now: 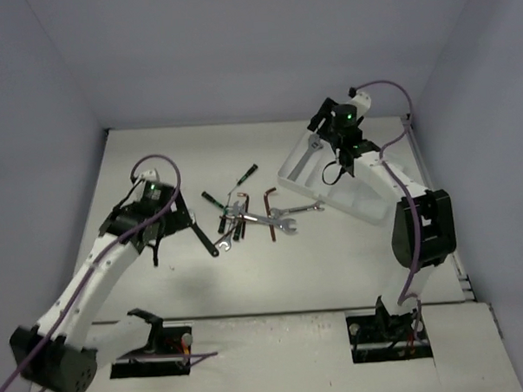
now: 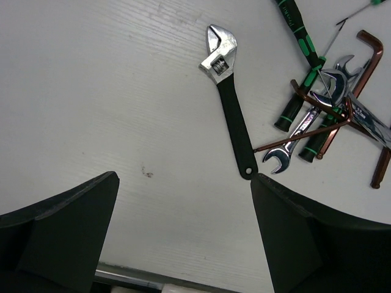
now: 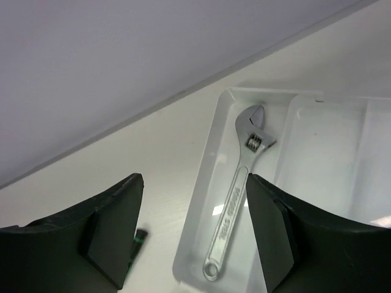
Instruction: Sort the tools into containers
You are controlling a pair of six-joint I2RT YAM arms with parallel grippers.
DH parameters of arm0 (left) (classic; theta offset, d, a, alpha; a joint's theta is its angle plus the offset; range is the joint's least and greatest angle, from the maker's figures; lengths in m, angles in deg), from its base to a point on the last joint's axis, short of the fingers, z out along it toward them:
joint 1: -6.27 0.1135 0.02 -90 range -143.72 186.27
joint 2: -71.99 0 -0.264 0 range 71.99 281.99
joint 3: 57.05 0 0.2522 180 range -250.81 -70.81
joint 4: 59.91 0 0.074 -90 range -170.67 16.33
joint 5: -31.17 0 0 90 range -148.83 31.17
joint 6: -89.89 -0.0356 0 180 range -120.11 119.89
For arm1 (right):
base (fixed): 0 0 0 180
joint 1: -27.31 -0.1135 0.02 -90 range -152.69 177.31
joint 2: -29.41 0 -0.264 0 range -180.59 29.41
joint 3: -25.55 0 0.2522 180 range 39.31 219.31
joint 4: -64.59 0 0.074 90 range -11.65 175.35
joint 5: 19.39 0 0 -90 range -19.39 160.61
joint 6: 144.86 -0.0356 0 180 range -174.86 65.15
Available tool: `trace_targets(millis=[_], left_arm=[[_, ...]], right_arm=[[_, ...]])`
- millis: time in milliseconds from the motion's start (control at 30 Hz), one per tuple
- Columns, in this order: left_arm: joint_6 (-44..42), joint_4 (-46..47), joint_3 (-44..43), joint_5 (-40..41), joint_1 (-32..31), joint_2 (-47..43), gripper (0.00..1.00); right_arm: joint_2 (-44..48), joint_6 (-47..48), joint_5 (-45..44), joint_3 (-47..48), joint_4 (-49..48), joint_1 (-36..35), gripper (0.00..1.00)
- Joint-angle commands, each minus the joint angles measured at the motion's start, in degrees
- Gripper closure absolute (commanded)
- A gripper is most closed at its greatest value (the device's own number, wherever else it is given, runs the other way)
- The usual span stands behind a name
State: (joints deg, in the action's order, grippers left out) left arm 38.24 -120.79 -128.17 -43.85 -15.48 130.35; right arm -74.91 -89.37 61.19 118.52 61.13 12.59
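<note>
Hands both gape: right hand (image 3: 192,235) over a silver wrench (image 3: 235,207) lying in the tray's (image 3: 330,165) outermost compartment at two o'clock on the desk (image 1: 199,155), left hand (image 2: 183,238) over the black-handled wrench (image 2: 232,122) beside the pile (image 2: 324,97).

Locate one silver adjustable wrench (image 3: 235,204) lying flat in the outer compartment of the tray (image 3: 195,213), framed between the right fingers (image 3: 113,232). Ahead of the left fingers (image 2: 61,232), the black-handled adjustable wrench (image 2: 231,116) lies flat. Screwdrivers (image 2: 292,110), hex keys (image 2: 372,46) and open-end wrenches (image 2: 293,137) lie tangled to its right.

White arms (image 1: 96,294) with black joints (image 1: 425,228) — purple cables (image 1: 385,84), green lights (image 1: 348,117).
</note>
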Motion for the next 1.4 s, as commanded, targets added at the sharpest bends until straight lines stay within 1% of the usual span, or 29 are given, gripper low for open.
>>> trace_targets(millis=[0, 100, 133, 200, 267, 367, 600, 833, 1000, 1100, 1200, 1233, 1267, 1300, 1333, 1367], left_arm=[[8.8, 2.3, -5.1, 1.0, -0.4, 10.6, 0.13], [11.6, 3.2, -7.6, 1.6, -0.4, 15.9, 0.16], [12.3, 3.4, -8.3, 1.7, -0.3, 18.5, 0.17], [13.0, 3.5, -9.9, 1.7, -0.3, 21.0, 0.17], [14.3, 3.5, -11.7, 1.0, -0.2, 26.3, 0.18], [16.7, 3.7, -12.5, 0.7, 0.0, 31.8, 0.21], [19.8, 5.9, -13.5, -1.7, 0.5, 40.3, 0.3], [21.1, 8.6, -12.1, -2.7, 0.7, 43.8, 0.31], [21.0, 10.9, -9.9, -3.2, 1.2, 45.2, 0.37], [21.1, 11.8, -8.4, -3.7, 1.8, 45.9, 0.47], [20.9, 13.0, -6.8, -3.8, 2.3, 46.4, 0.6], [20.6, 13.6, -6.5, -4.0, 2.4, 46.7, 0.68], [20.2, 14.0, -6.2, -4.6, 2.5, 46.8, 0.79], [19.9, 14.2, -6.0, -5.3, 2.6, 46.8, 0.93], [19.1, 14.3, -6.0, -5.7, 2.7, 46.4, 0.99], [18.4, 14.3, -6.1, -6.0, 2.7, 45.7, 1.0]], right_arm=[[15.0, 6.7, 0.7, -10.1, -0.5, -1.0, 0.35], [23.6, 8.4, 2.2, -16.4, 0.9, -1.0, 0.34], [25.6, 8.6, 2.4, -19.1, 1.6, -1.0, 0.34], [29.5, 8.9, 3.0, -21.5, 2.5, -1.0, 0.34], [34.3, 9.4, 3.8, -25.8, 4.7, -1.0, 0.34], [38.5, 8.8, 4.6, -29.8, 5.8, -1.0, 0.33], [48.8, 7.7, 7.0, -37.8, 8.2, -1.0, 0.33], [53.9, 8.8, 7.1, -40.9, 11.1, -1.0, 0.32], [55.1, 9.6, 8.3, -41.7, 11.5, -1.0, 0.32], [55.1, 9.5, 8.3, -41.6, 11.6, -1.0, 0.32], [54.7, 9.7, 8.5, -41.1, 11.8, -1.0, 0.32], [54.7, 9.9, 8.5, -41.0, 11.8, -1.0, 0.32], [54.5, 10.2, 8.6, -40.9, 11.7, -1.0, 0.32], [54.2, 10.4, 8.8, -40.8, 11.7, -1.1, 0.32], [53.9, 10.6, 9.0, -40.5, 11.7, -1.0, 0.32], [53.4, 10.9, 10.5, -40.2, 11.7, -1.0, 0.32]])
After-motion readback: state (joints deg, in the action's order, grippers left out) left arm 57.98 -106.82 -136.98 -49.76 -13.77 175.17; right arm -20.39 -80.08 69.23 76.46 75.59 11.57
